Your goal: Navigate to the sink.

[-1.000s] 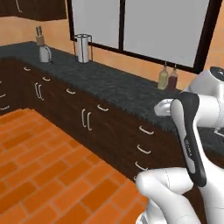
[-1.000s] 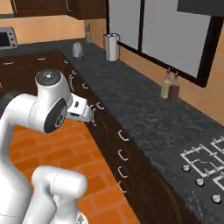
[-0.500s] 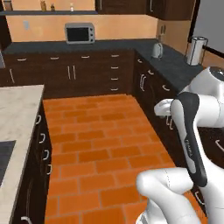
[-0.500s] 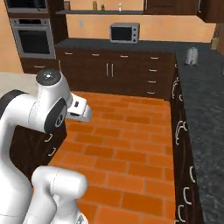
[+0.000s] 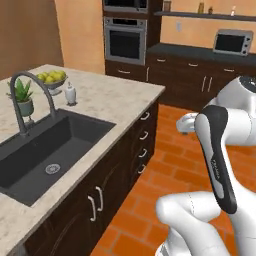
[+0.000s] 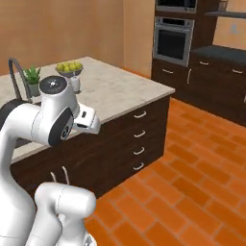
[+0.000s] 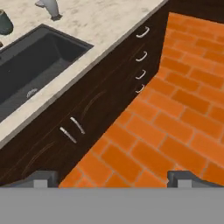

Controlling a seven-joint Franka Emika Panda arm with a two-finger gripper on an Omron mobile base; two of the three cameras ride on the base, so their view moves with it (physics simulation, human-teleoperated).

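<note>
The sink (image 5: 47, 150) is a large dark-grey basin set into a pale stone island top, with a round metal drain (image 5: 52, 168) and a tall arched faucet (image 5: 29, 97) behind it. It lies at the lower left of the left base view. In the hand view the sink (image 7: 37, 59) sits at the upper left, above dark cabinet doors. The faucet (image 6: 16, 72) peeks out behind my arm in the right base view. My gripper (image 7: 113, 178) is open and holds nothing; it hangs over the brick floor beside the island.
On the island counter (image 5: 115, 97) stand a potted plant (image 5: 23, 102), a bowl of yellow-green fruit (image 5: 51, 80) and a soap dispenser (image 5: 71, 93). A wall oven (image 5: 125, 45) and a toaster oven (image 5: 232, 42) line the far wall. Orange brick floor (image 6: 192, 178) stretches to the right.
The whole picture has swung: the camera turned from the window counter, past the far wall, to the island with the sink. The arm's pose is unchanged.
</note>
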